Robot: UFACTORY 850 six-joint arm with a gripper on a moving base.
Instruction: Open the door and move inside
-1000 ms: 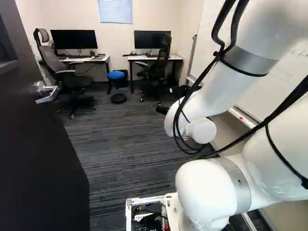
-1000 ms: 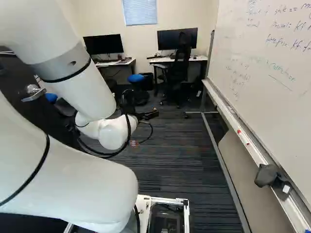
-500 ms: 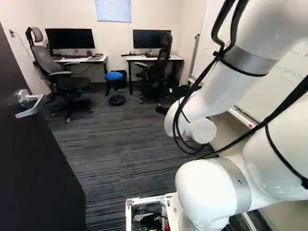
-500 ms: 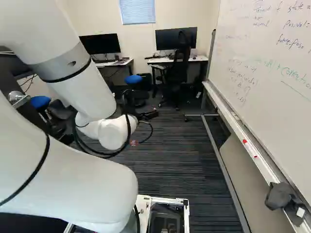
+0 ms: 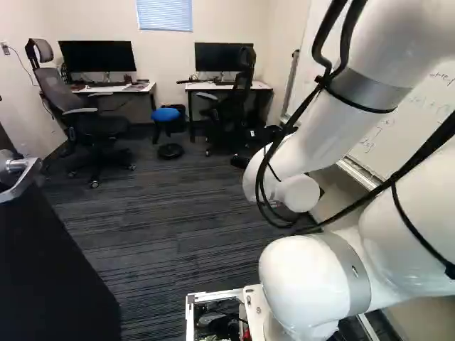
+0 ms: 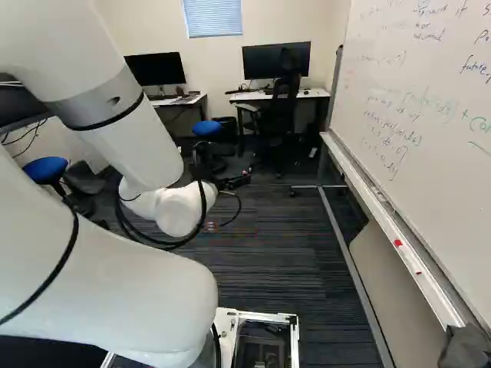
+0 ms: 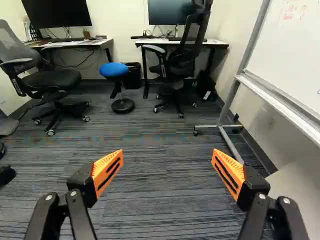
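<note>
Door stands open at the left of the left base view, my gripper spread wide, holding nothing; I'd best roll in slow and straight, arm tucked, handle and whiteboard given even berth

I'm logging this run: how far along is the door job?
Done: the door stands open, and the end effector is open and empty, off the handle. In hand, it seems: entry, with desk and whiteboard ahead. Left, probably: driving fully in, as the door stands close beside the base.
</note>
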